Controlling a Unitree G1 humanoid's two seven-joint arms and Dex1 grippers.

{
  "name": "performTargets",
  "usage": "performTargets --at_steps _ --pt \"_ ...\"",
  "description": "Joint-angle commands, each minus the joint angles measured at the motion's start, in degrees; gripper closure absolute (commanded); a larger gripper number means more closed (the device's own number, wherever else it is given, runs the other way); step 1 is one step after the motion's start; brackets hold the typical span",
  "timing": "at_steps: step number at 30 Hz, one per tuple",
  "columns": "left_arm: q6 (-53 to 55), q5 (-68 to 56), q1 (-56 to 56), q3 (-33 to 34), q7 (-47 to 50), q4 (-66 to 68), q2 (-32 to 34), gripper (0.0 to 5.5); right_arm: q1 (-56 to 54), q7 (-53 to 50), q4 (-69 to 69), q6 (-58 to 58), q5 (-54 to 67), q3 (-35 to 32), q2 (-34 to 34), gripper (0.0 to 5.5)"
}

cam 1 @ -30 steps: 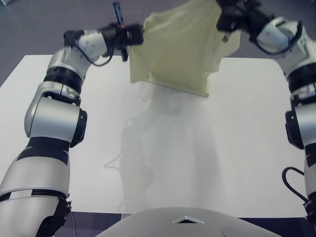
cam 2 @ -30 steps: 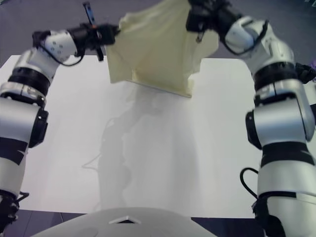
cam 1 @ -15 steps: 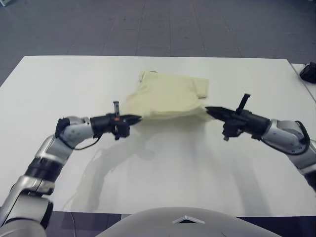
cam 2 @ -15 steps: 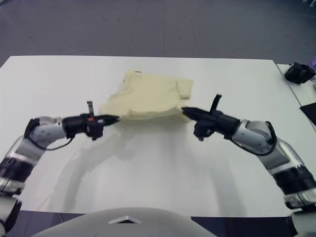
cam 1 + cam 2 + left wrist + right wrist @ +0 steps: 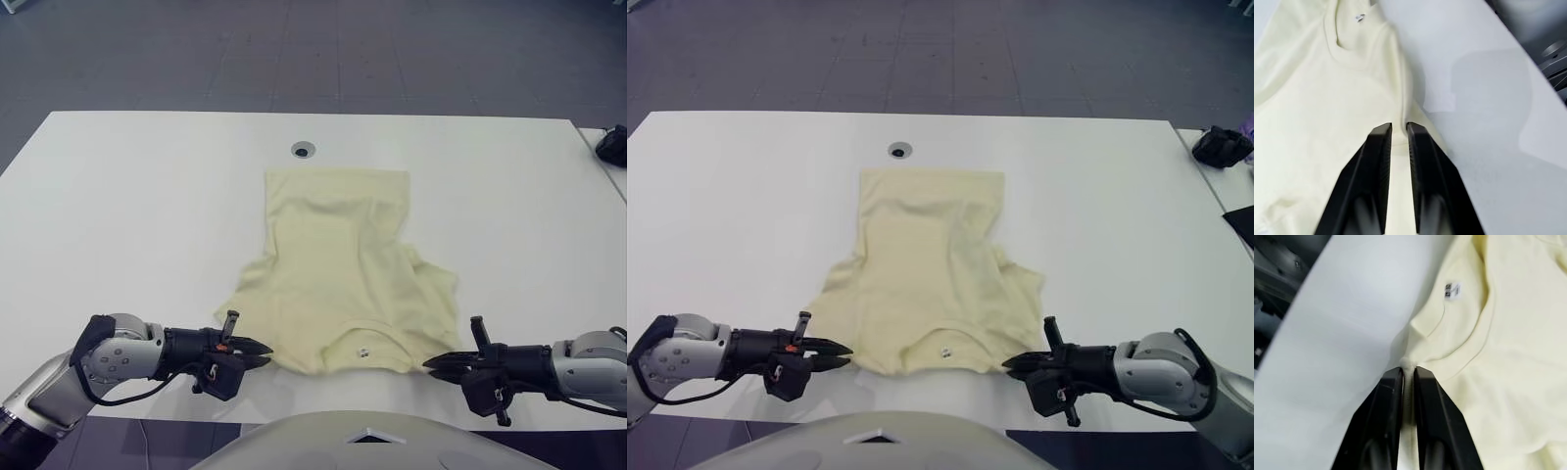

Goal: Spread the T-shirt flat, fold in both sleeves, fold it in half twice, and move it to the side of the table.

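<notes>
T-shirt (image 5: pixel 338 264) lies spread on the white table (image 5: pixel 127 196), collar (image 5: pixel 364 335) at the near edge, hem toward the far side just short of a round hole (image 5: pixel 303 149). Both sleeves are sticking out at the sides. Left gripper (image 5: pixel 263 354) sits low at the near-left shoulder, right at the cloth edge; cannot tell whether it grips. Right gripper (image 5: pixel 431 364) is at the near-right shoulder, clamped on a small ridge of fabric beside the collar.
</notes>
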Motion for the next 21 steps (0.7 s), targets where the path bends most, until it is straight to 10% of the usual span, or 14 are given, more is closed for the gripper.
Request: performTargets --at_steps 1,5,9,21 --pt "2.5 -10.9 -1.5 6.1 -1.7 -1.7 1.2 4.27 -2.1 2.1 -9.1 12.8 17.7 -9.0 0.5 4.49" --pt "9.1 -18.9 -9.0 7.6 -2.8 -0.8 -0.8 3.63 -10.5 2.7 -6.9 22.1 27.5 -13.1 1.2 3.87" --pt "14.6 -11.1 -21.2 3.6 1.9 6.3 -8.4 3.02 -21.6 -4.5 6.4 21.1 8.6 -7.1 5.1 3.28" --pt "2.4 17.4 -64.4 -8.7 23.8 71.7 -36.5 0.9 -29.7 -12.4 27.2 7.9 -18.8 6.7 17.9 1.26"
